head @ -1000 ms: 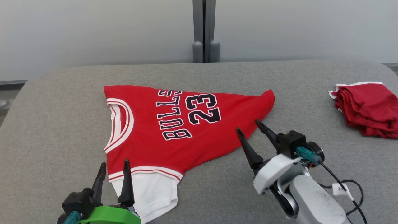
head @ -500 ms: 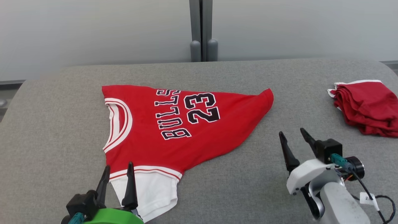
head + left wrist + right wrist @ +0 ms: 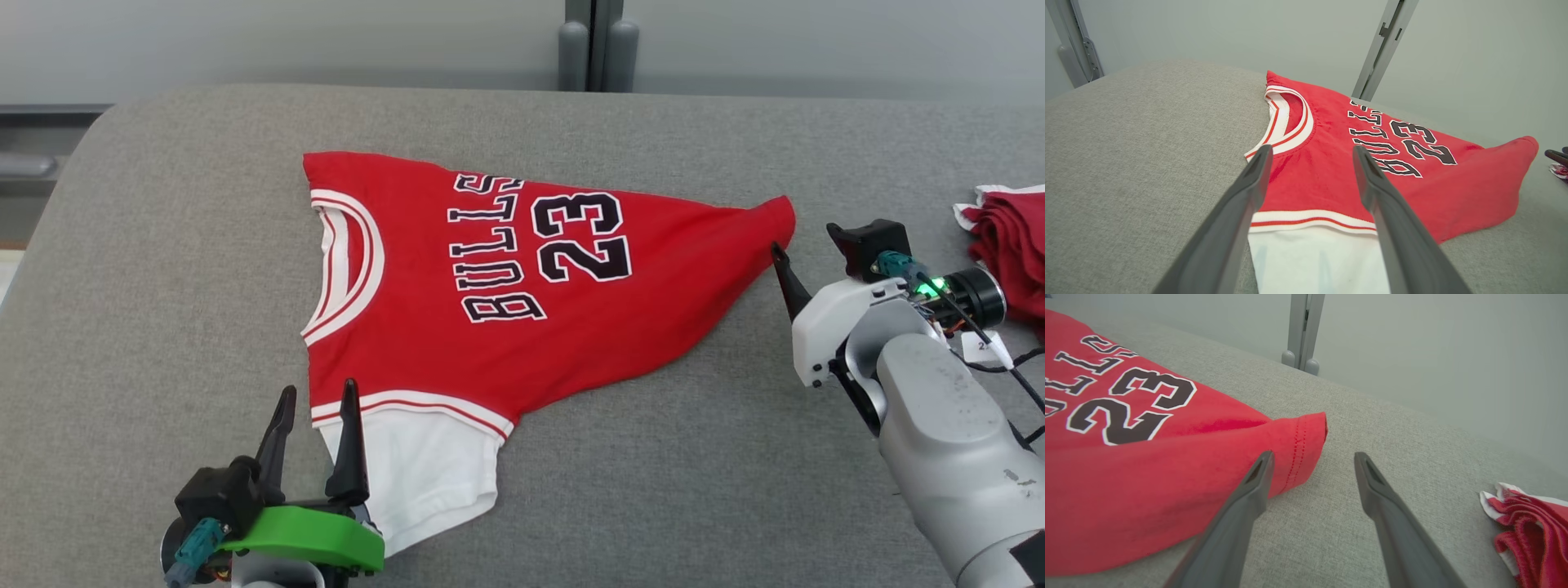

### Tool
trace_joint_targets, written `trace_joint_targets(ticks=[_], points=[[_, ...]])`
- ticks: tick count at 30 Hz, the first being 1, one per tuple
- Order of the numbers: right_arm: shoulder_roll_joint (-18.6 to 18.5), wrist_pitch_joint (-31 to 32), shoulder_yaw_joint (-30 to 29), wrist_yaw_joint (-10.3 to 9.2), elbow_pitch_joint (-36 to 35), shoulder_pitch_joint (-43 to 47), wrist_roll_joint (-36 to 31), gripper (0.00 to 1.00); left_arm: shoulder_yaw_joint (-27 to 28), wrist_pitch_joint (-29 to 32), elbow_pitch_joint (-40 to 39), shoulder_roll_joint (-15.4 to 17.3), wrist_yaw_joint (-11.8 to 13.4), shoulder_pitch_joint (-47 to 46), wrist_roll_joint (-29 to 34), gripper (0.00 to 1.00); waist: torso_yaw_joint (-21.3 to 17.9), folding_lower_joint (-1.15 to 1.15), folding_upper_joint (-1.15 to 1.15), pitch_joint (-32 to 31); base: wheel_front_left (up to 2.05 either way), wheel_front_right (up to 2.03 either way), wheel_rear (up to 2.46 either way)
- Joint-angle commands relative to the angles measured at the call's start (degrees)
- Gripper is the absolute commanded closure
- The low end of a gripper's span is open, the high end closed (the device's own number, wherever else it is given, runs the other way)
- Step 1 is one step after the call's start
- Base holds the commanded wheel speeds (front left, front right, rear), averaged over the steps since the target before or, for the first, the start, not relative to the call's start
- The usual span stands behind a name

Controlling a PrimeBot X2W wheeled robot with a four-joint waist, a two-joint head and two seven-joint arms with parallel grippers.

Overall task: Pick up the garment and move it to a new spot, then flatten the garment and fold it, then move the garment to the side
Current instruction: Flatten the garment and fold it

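Between the left fingers (image 3: 1237, 216), which stand wide apart and hold nothing, lies the white panel of the red garment (image 3: 1327, 179), spread flat on the grey worktop (image 3: 1135, 134). Just ahead of the right fingers (image 3: 1249, 502), likewise wide apart and empty, sits the garment's stitched corner, beside the tip of the nearer finger. Past the other right finger, well apart, lies a crumpled red-and-white cloth (image 3: 1523, 522).

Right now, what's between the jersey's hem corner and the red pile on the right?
The right gripper, open, sits at the jersey's corner, per the head view. The right wrist view shows bare grey padding from there to the red pile.
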Motion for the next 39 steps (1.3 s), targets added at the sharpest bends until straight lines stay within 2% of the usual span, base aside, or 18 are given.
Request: trace_joint_targets(ticks=[1,6,11,12,13,16,17,22,29,34,39], points=[[-1.0,0.4,1.4,-0.09,1.4,-1.3,0.9,0.00,0.0,0.0,-0.1,0.1,-0.1,-1.2,-0.5,0.00,2.8,0.00,0.00,3.4,0.00,0.00,0.00],[-3.2,1.7,9.7,-0.09,5.8,-5.5,6.4,0.00,-0.5,0.0,-0.4,0.1,0.1,-2.4,-1.0,0.00,3.9,0.00,0.00,5.4,0.00,0.00,0.00],[-5.4,4.0,21.1,-0.09,5.2,-7.2,15.0,0.02,-0.6,0.0,-0.5,0.1,0.3,-2.9,-0.9,0.00,4.0,0.00,0.00,6.2,0.00,0.00,0.00],[-5.7,4.4,22.7,-0.09,4.6,-7.3,16.9,0.51,-0.6,0.0,-0.4,0.1,0.3,-3.0,-0.8,0.00,3.9,0.00,0.00,6.2,0.00,0.00,0.00],[-6.1,4.9,24.7,-0.09,3.7,-7.3,19.2,0.65,-0.5,0.0,-0.3,0.1,0.3,-3.0,-0.8,0.00,3.8,0.00,0.00,6.1,0.00,0.00,0.00],[-7.9,6.1,29.5,-0.09,1.5,-7.3,24.7,0.96,-0.3,0.0,-0.3,0.1,0.4,-2.8,-0.7,0.00,3.1,0.00,0.00,6.0,0.00,0.00,0.00],[-8.7,6.4,31.3,-0.09,0.8,-7.3,26.5,1.00,-0.2,0.0,-0.3,0.1,0.4,-2.7,-0.6,0.00,2.9,0.00,0.00,5.9,0.00,0.00,0.00],[-10.8,6.0,37.3,-0.09,-1.0,-8.0,32.2,1.00,-0.1,0.0,-0.2,0.1,0.2,-3.1,-0.3,0.00,2.0,0.00,0.00,5.8,0.00,0.00,0.00],[-12.2,0.5,42.8,-0.09,-2.0,-9.6,35.6,1.00,0.5,0.0,-0.1,0.1,0.1,-2.3,0.0,0.00,0.8,0.00,0.00,5.2,0.00,0.00,0.00],[-12.5,-3.3,44.4,-0.09,-3.8,-10.6,36.3,1.00,0.7,0.0,0.1,0.1,-0.1,-1.8,0.2,0.00,0.3,0.00,0.00,4.1,0.00,0.00,0.00],[-13.0,-5.1,42.8,-0.09,-9.7,-9.0,34.7,1.00,1.2,0.0,0.0,0.1,0.1,-0.5,0.3,0.00,-0.4,0.00,0.00,2.2,0.00,0.00,0.00]])
